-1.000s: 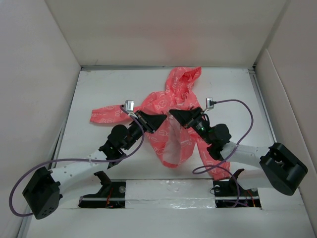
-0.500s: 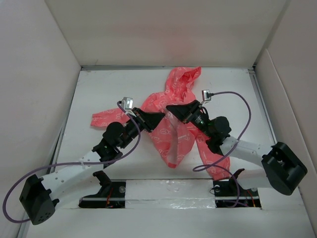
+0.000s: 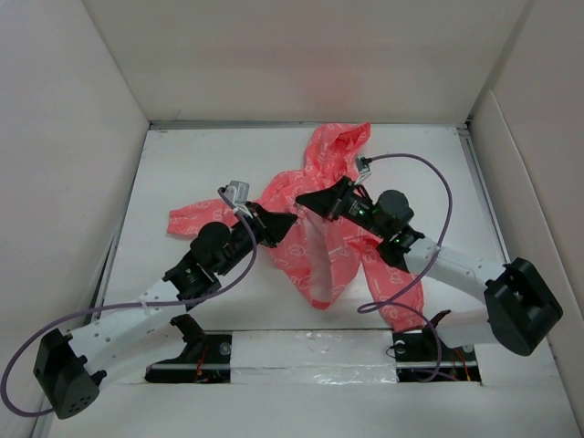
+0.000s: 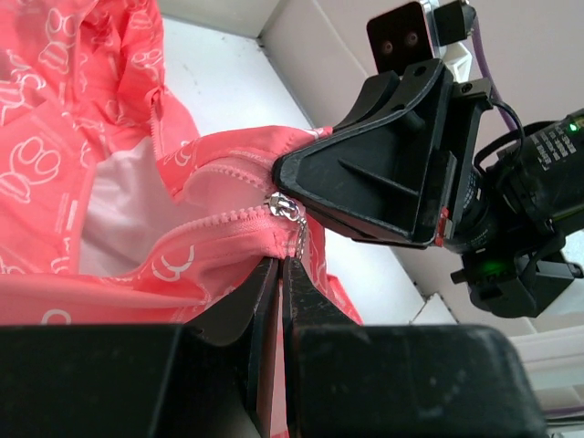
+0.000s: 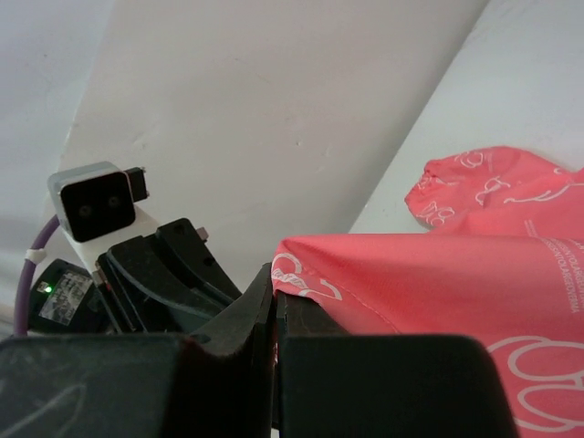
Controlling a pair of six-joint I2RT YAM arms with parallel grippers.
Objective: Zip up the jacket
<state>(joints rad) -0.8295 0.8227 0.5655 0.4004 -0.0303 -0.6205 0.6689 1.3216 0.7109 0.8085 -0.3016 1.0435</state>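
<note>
White walls (image 3: 301, 55) boxed in a white table (image 3: 182, 164). Jacket (image 3: 333, 260) lay spread mid-table, hood (image 3: 339, 146) toward the far wall, one sleeve (image 3: 192, 217) trailing off to the left, front lifted a little where both arms met over it. Left gripper (image 4: 281, 274) was pinched together on the pull tab (image 4: 297, 242) that hung from the slider (image 4: 281, 204). No gap showed between its fingers (image 4: 251, 306). Right gripper (image 5: 274, 292) was also clamped tight, on a fold of jacket edge. In the left wrist view its tip sat just beside the slider, on the far side of it. Zip teeth ran back from the slider as two separate, open rows, and white lining showed where the front was open. Fabric looked thin, light and limp: it draped, wrinkled and folded under its own weight, so it would likely bunch ahead of the slider unless held taut. Surface seemed slick, so a shallow pinch might slip. Best holds, by my reading, were the metal tab for pulling and the zip tape close to the slider for counter-tension. The loose cloth further out would only stretch and drag the whole garment across the table.
</note>
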